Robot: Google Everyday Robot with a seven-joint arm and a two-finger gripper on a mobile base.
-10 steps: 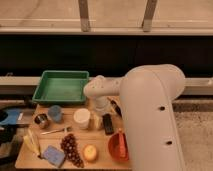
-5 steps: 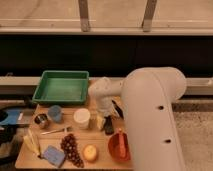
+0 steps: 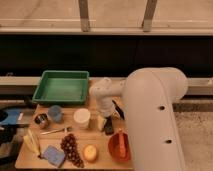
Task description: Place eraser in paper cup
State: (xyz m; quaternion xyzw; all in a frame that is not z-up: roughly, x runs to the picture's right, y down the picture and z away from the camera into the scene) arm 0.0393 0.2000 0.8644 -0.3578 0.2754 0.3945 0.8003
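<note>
End effector (image 3: pixel 104 122) sits at the eraser (image 3: pixel 109 127) beside the paper cup (image 3: pixel 81 118), perhaps touching; grip state unclear.

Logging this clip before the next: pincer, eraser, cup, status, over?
Pincer low at flat black rectangular eraser, just right of short white paper cup. Eraser on wooden table, not yet in cup. A small yellow block stands between them.

The smooth pale plastic tool (image 3: pixel 103 121) hangs at the matt black eraser (image 3: pixel 109 127) on a wooden table (image 3: pixel 100 146).
</note>
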